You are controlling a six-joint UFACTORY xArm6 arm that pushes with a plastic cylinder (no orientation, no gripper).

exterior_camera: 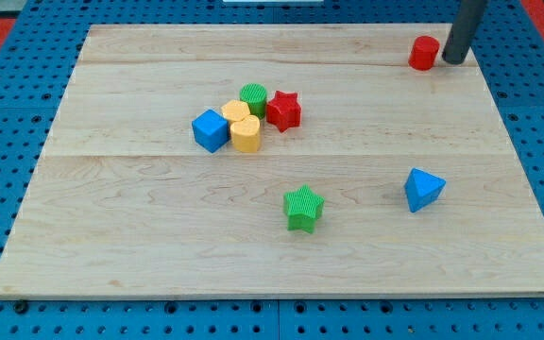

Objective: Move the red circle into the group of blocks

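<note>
The red circle (424, 53) stands near the board's top right corner. My tip (454, 60) is just to the right of it, close to or touching its side. The group of blocks sits left of the board's middle: a green circle (253, 97), a red star (283, 110), a yellow block (235, 112), a yellow heart-like block (246, 134) and a blue cube (211, 130), all packed together. The red circle is far to the right and above this group.
A green star (303, 208) lies below the middle of the board. A blue triangle (423, 189) lies at the right. The wooden board (111, 236) rests on a blue perforated table.
</note>
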